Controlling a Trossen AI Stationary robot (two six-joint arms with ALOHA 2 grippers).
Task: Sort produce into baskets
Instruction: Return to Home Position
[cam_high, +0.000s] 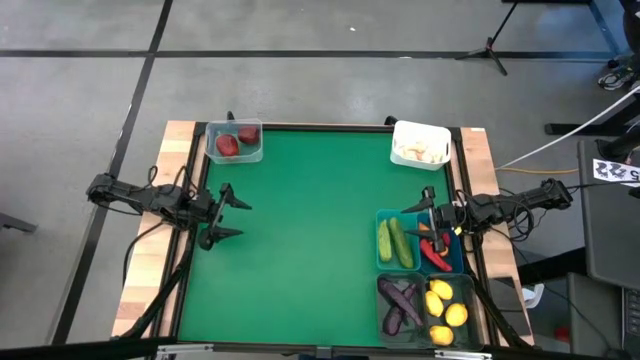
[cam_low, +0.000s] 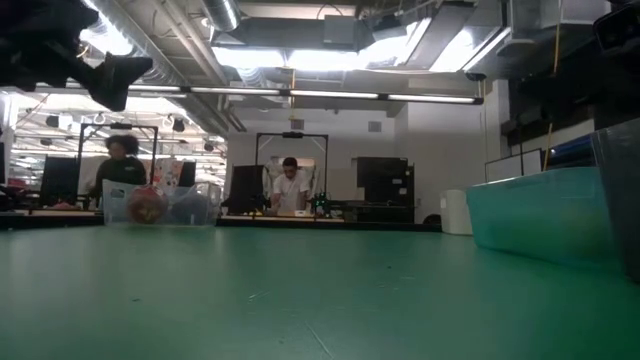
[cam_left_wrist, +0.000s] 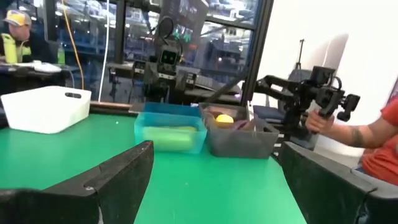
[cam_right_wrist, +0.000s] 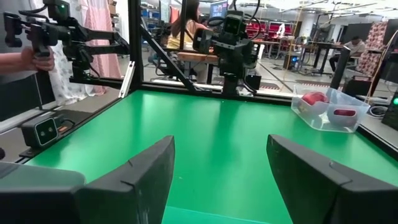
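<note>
Left gripper (cam_high: 226, 215) hangs spread wide at the left edge of the green mat (cam_high: 310, 250); right gripper (cam_high: 428, 215), less wide, hangs over the teal bins (cam_high: 380, 213). High view alone shows all 6 bins: clear bin (cam_high: 211, 150), 2 dark red fruits (cam_high: 228, 145); white bin (cam_high: 420, 126), garlic (cam_high: 420, 152); teal, 2 cucumbers (cam_high: 393, 241) and red peppers (cam_high: 435, 250); dark bins (cam_high: 381, 282), eggplants (cam_high: 400, 300) and 4 lemons (cam_high: 456, 315). Low view shows only the clear bin, the white bin, 1 teal wall and a dark bin's edge. Left wrist view adds a person's hand (cam_left_wrist: 314, 122).

two black, cable-draped arms (cam_high: 140, 196), wedge-fingered tools (cam_high: 243, 220)
</note>
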